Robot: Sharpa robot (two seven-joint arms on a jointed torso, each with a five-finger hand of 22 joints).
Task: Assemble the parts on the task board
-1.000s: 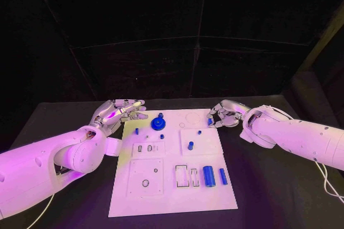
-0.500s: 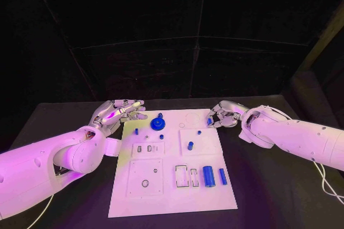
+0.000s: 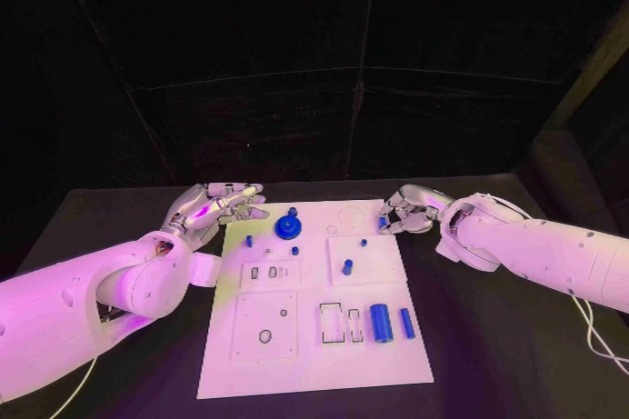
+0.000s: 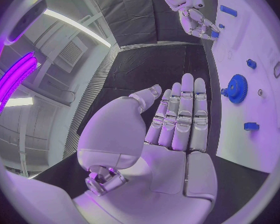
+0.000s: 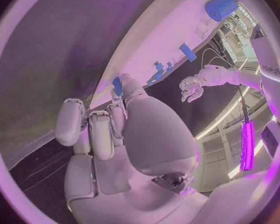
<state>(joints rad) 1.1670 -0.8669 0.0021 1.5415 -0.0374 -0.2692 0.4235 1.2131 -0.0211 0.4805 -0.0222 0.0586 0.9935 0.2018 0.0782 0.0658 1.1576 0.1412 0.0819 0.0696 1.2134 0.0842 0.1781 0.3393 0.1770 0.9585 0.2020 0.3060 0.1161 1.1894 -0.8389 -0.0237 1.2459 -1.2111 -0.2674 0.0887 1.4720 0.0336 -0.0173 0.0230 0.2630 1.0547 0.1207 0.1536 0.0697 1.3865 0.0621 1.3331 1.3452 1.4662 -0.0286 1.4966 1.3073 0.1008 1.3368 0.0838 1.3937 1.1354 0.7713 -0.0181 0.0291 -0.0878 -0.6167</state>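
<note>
The white task board (image 3: pixel 314 346) lies in the middle of the black table. My right hand (image 3: pixel 410 209) hovers at the board's far right edge and pinches a small blue peg (image 3: pixel 384 222) between thumb and finger; the right wrist view shows that peg (image 5: pixel 117 86) at the fingertips (image 5: pixel 124 79) of the curled hand (image 5: pixel 115 134). My left hand (image 3: pixel 216 204) is off the board's far left corner, fingers straight and holding nothing, as the left wrist view (image 4: pixel 174 129) confirms. A blue gear (image 3: pixel 290 225) stands on the board between both hands.
On the board are a thick blue cylinder (image 3: pixel 382 322), a thin blue rod (image 3: pixel 408 323), a blue peg (image 3: pixel 349 266) and two small pegs (image 3: pixel 249 241) (image 3: pixel 296 250). Bare black table (image 3: pixel 498 346) lies on either side.
</note>
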